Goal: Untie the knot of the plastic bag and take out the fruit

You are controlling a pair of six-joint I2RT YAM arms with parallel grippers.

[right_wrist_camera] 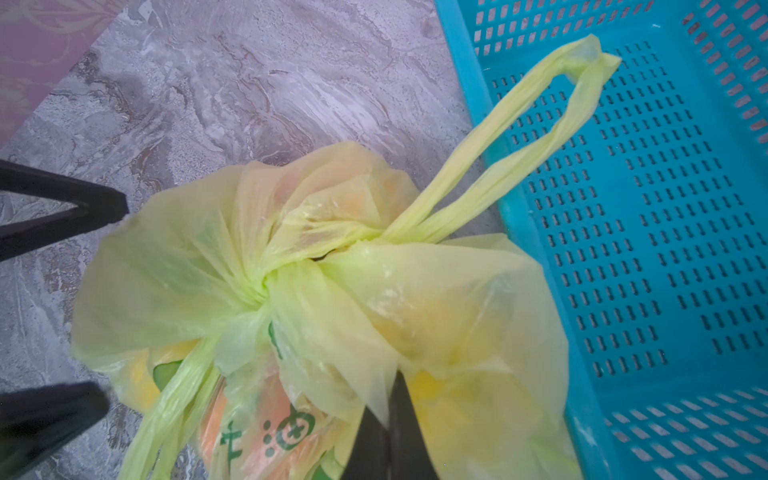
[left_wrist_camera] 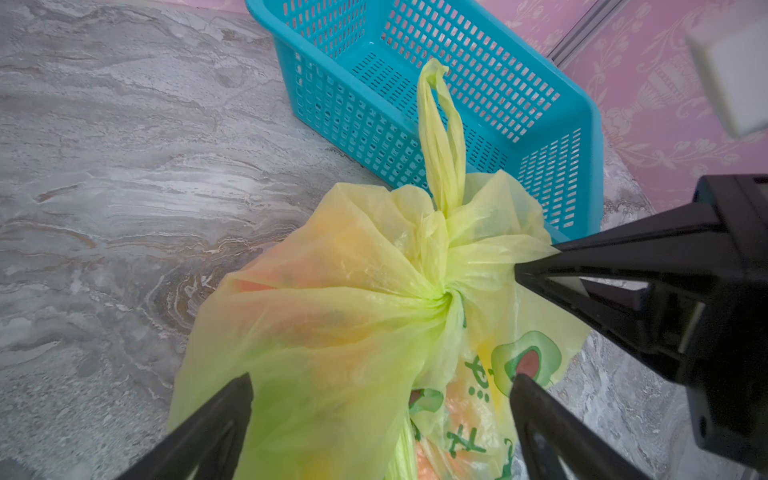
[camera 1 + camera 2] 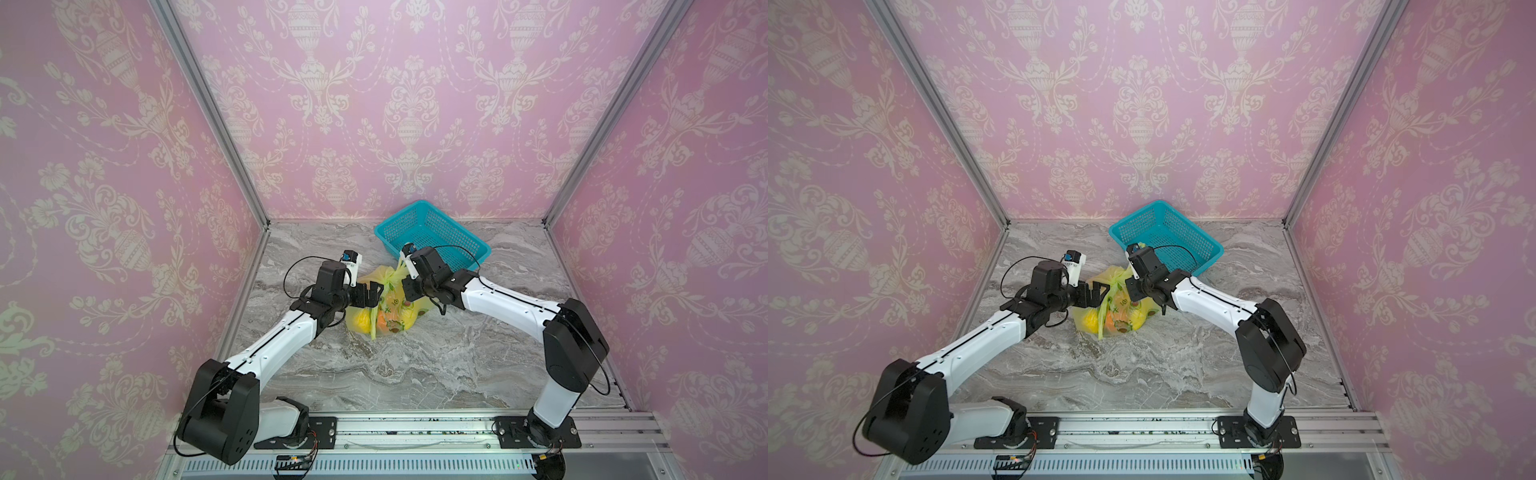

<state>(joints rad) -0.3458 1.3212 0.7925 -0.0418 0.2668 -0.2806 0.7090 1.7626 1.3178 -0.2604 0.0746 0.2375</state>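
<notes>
Knotted plastic bag [image 3: 388, 305] of fruit [image 3: 363, 321] on the table [image 3: 415, 365], just beside the basket [image 3: 432, 232].
Pinched just beside the knot [image 2: 446, 299] in the closed right gripper [image 2: 525, 272]; left gripper [image 2: 382, 380] spread wide above. Likely light, limp, slippery, tear-prone: best taken by a handle loop [image 2: 440, 124].

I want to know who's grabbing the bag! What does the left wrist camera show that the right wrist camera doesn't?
Only the left wrist view shows the right gripper from the side, shut on a fold of the bag. Only the right wrist view shows the left gripper from the front, open. Both show the knot, a handle loop and the basket.
</notes>
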